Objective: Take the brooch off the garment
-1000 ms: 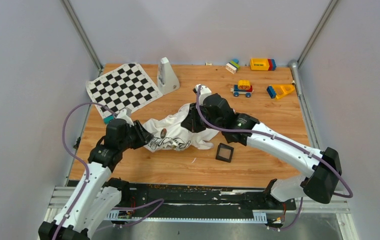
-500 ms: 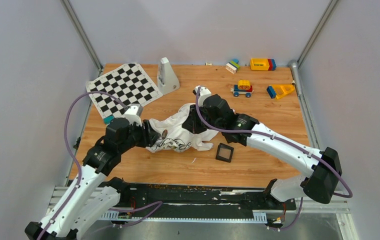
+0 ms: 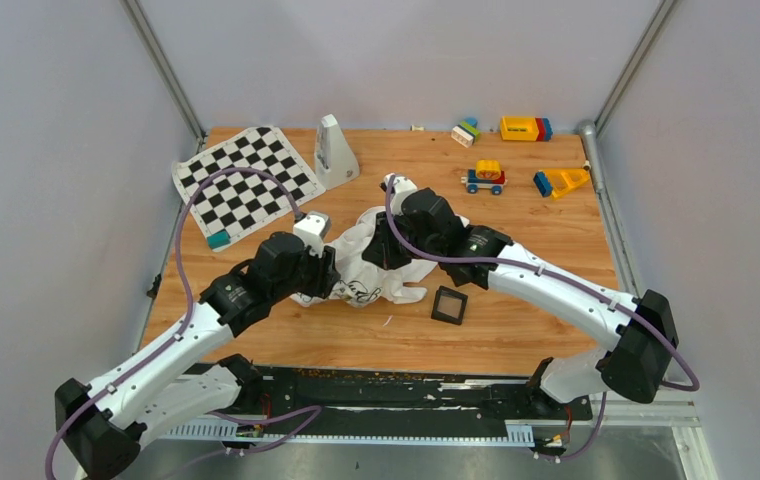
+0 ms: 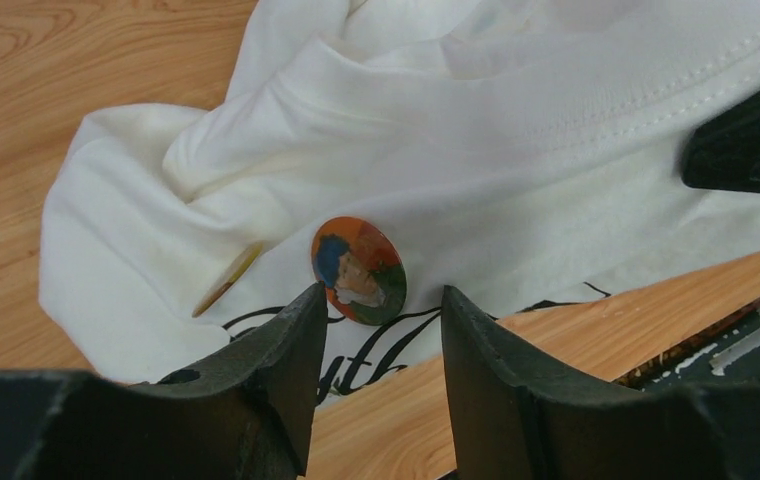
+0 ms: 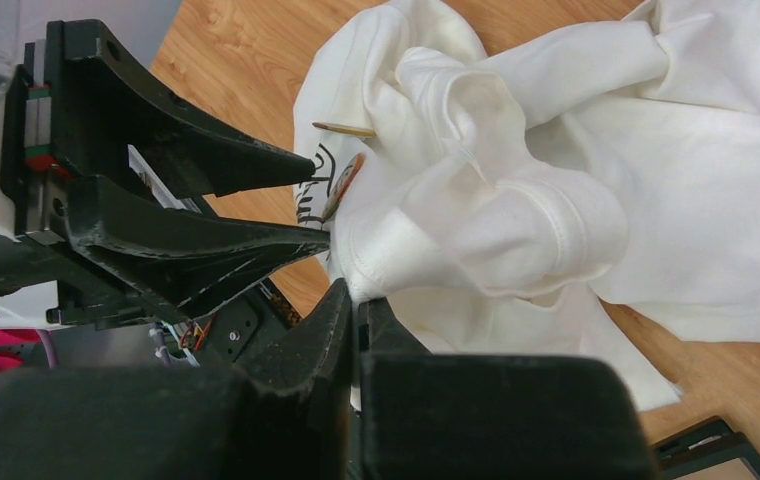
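The garment [image 3: 364, 252] is a crumpled white T-shirt with black script, lying mid-table. The brooch [image 4: 358, 271] is a small round ornament with a coloured portrait, pinned above the lettering; it shows edge-on in the right wrist view [image 5: 344, 185] and is hidden in the top view. My left gripper [image 4: 382, 292] is open, its fingertips just short of the brooch on either side, touching nothing. It sits at the garment's left edge [image 3: 328, 272]. My right gripper [image 5: 354, 295] is shut on a fold of the garment [image 5: 556, 150], holding it at the upper right [image 3: 381, 250].
A black square frame [image 3: 449, 305] lies right of the garment. The chequered mat [image 3: 246, 180] and a white cone-shaped object [image 3: 334, 150] are at the back left. Toy blocks and a toy car [image 3: 483, 177] stand at the back right. A thin golden sliver [image 4: 228, 279] pokes from the cloth.
My left arm has swung right and forward to the garment's edge, and its jaws have opened wider. The right gripper has kept its hold on the cloth.
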`<state>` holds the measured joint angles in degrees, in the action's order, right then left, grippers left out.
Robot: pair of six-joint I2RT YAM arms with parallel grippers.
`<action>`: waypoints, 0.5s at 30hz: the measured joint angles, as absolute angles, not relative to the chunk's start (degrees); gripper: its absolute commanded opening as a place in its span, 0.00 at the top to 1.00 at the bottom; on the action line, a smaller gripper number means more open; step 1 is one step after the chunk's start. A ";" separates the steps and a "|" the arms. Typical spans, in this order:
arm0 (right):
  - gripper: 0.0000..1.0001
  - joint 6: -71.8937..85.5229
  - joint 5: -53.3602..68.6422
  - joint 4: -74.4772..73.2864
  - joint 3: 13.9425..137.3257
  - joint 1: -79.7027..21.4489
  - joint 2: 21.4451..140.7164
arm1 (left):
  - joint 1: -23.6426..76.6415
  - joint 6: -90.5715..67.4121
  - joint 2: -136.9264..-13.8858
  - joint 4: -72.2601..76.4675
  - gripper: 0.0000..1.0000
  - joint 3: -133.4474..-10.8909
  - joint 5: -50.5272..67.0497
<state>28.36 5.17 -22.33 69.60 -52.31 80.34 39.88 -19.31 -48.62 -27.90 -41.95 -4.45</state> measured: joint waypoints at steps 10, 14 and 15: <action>1.00 28.38 5.65 -22.87 69.71 -52.05 80.42 | 40.91 -17.41 -52.73 -27.86 0.96 -43.22 -10.44; 1.00 28.38 5.65 -23.38 69.69 -51.68 80.42 | 40.91 -18.17 -52.60 -29.21 1.00 -44.25 -13.10; 1.00 28.38 5.65 -23.35 69.69 -51.66 80.42 | 40.91 -18.46 -52.47 -29.65 1.00 -44.62 -13.93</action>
<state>28.38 5.65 -23.35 69.69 -51.66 80.42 40.91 -18.46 -52.47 -29.65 -44.62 -13.93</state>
